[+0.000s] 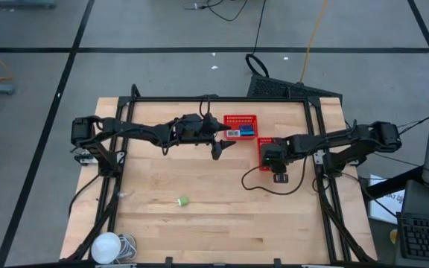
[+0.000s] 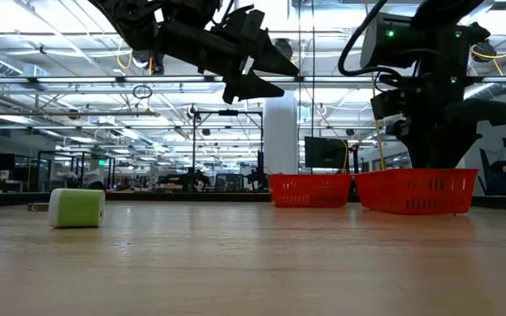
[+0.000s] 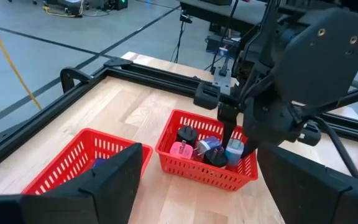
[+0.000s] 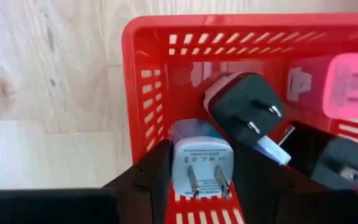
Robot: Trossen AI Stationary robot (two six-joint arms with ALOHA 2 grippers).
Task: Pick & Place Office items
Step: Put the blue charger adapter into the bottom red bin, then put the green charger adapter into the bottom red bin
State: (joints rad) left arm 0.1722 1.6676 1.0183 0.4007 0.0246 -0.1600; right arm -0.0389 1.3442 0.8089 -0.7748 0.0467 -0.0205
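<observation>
Over the right-hand red basket (image 4: pixel 143 93), my right fingers (image 4: pixel 199 171) clasp a blue-white charger (image 4: pixel 199 160).
Several chargers already binned; the green piece (image 1: pixel 182 201) waits on the tabletop (image 1: pixel 199 186); left fingers (image 2: pixel 266 75) released.

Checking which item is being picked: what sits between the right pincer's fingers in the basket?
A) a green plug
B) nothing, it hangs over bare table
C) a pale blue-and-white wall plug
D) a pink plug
C: the right pincer straddles a pale blue-and-white wall plug inside the red basket, prongs facing the camera.
</observation>
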